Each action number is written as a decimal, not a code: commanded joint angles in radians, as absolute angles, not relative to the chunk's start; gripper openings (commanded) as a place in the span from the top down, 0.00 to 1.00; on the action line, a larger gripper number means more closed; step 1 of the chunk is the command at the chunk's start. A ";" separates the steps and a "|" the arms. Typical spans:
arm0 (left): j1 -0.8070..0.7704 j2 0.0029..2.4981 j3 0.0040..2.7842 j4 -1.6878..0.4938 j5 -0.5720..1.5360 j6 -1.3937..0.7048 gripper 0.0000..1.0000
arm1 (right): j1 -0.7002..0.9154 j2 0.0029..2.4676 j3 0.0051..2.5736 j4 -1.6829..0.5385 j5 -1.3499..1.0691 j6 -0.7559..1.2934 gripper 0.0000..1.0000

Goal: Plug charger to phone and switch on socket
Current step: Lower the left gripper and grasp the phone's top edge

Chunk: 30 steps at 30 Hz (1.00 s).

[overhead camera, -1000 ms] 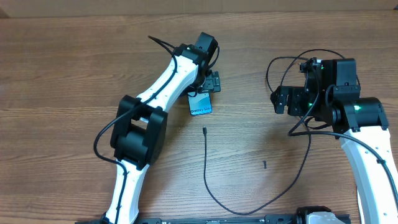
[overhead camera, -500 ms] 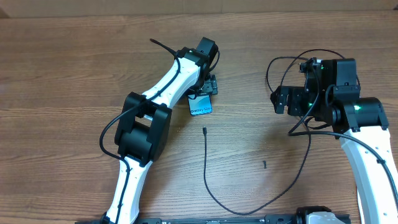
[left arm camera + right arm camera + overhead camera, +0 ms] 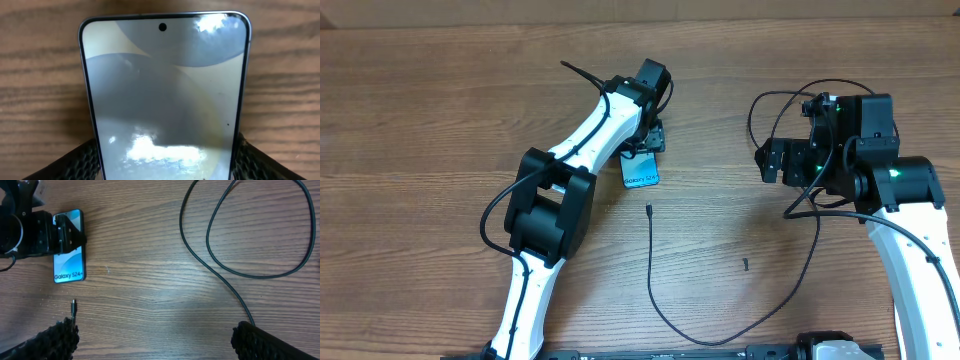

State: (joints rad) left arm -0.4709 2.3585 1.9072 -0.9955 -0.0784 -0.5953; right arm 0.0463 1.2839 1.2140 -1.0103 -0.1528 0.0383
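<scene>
The phone (image 3: 642,172) lies flat on the wooden table with its screen lit, reading "Galaxy S24+" in the right wrist view (image 3: 70,265). My left gripper (image 3: 648,140) is over its far end. In the left wrist view the phone (image 3: 165,75) fills the frame, and both black pads (image 3: 82,160) press against its side edges. The charger's plug tip (image 3: 648,210) lies just below the phone, apart from it, and its cable (image 3: 665,310) curves toward the front right. My right gripper (image 3: 775,160) hovers open to the right with nothing between its fingers (image 3: 57,340). The socket is out of view.
Loops of the black cable (image 3: 250,270) lie on the table under and beside the right arm. A small black speck (image 3: 745,264) sits on the wood to the right of the cable. The table's far edge runs along the top of the overhead view.
The left gripper's jaws have narrowed from wide open onto the phone's sides. The left arm shifted slightly. The phone has shifted slightly toward the front; the right arm and charger have not moved.
</scene>
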 commanded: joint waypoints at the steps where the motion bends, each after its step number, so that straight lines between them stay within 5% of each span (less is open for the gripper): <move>1: -0.473 2.402 1.899 -1.039 -0.084 -0.554 0.27 | 0.044 1.280 1.237 -1.003 -0.151 0.040 0.00; 11: -0.473 2.402 1.899 -1.199 -0.072 -0.552 0.28 | 0.044 1.280 1.237 -1.003 -0.152 0.040 0.00; 16: -0.472 2.402 1.899 -1.221 -0.067 -0.552 0.00 | 0.044 1.280 1.237 -1.003 -0.151 0.040 0.00; 30: -0.470 2.402 1.866 -1.172 -0.033 -0.512 0.00 | 0.044 1.280 1.237 -1.003 -0.151 0.040 0.00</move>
